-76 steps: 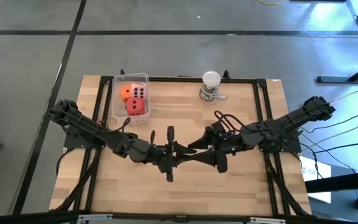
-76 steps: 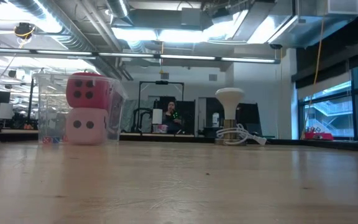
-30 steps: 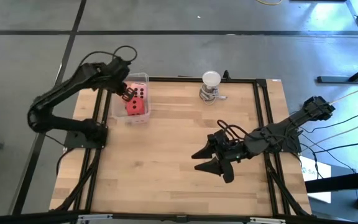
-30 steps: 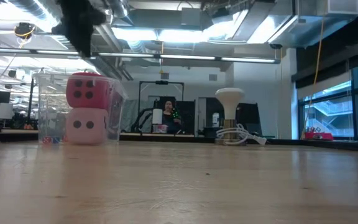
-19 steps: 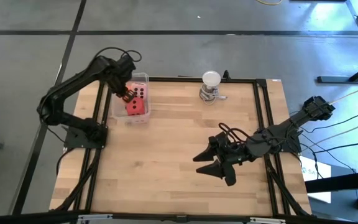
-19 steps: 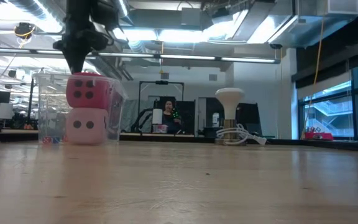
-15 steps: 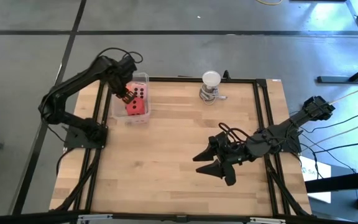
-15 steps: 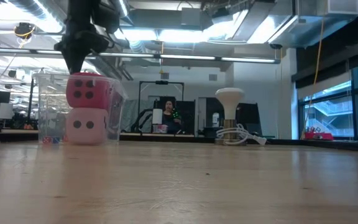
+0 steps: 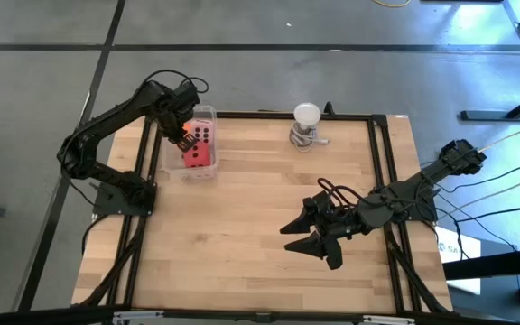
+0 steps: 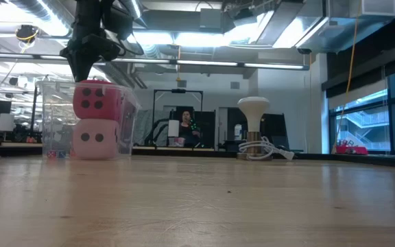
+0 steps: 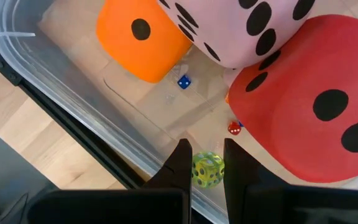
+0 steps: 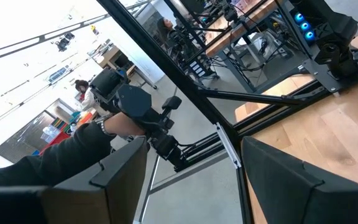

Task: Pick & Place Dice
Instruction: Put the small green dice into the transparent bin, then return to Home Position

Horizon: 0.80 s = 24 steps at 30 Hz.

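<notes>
Dice [image 11: 303, 118] in clear bin [image 9: 208, 113]; left pincer [image 11: 202, 163] clenched on tiny green die [image 11: 207, 169], right pincer [image 9: 311, 244] released

Around the worktop

We see a wooden worktop [image 9: 242, 217] carrying a clear plastic bin [image 9: 171, 144] at its far left and a white round-topped lamp [image 9: 307, 116] with a coiled cable.

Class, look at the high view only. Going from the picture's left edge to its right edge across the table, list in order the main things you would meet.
Left gripper over the clear container → red die inside the container → white round-topped object → right gripper, jaws open above the bare wood.
</notes>
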Available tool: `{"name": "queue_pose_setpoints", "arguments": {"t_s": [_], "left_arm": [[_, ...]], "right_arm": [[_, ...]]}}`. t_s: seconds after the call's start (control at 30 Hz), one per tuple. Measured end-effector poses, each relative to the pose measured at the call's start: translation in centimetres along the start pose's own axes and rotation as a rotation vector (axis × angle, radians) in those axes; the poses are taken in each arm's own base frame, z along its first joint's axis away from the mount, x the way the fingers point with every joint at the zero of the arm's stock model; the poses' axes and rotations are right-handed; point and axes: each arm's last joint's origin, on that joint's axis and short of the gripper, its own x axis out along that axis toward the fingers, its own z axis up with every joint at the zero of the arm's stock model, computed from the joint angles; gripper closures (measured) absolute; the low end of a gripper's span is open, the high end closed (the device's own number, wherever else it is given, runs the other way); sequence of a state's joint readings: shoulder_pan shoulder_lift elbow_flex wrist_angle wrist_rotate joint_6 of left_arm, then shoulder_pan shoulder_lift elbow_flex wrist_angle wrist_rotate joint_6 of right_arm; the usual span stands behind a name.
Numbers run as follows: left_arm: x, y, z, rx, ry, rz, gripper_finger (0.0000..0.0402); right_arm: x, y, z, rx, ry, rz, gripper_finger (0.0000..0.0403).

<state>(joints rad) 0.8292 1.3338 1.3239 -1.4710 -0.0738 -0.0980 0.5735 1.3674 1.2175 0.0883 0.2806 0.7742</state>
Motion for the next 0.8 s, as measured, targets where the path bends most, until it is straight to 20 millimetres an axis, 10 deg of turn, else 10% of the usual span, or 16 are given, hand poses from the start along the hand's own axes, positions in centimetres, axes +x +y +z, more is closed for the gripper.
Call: {"name": "queue_pose_setpoints", "arguments": {"t_s": [0.8], "left_arm": [[-0.1, -1.9, -0.3, 0.238, -0.006, -0.025, 0.0215]], "right_arm": [[0.0, 0.0, 0.0, 0.003, 0.0, 0.0, 0.0142]]}}
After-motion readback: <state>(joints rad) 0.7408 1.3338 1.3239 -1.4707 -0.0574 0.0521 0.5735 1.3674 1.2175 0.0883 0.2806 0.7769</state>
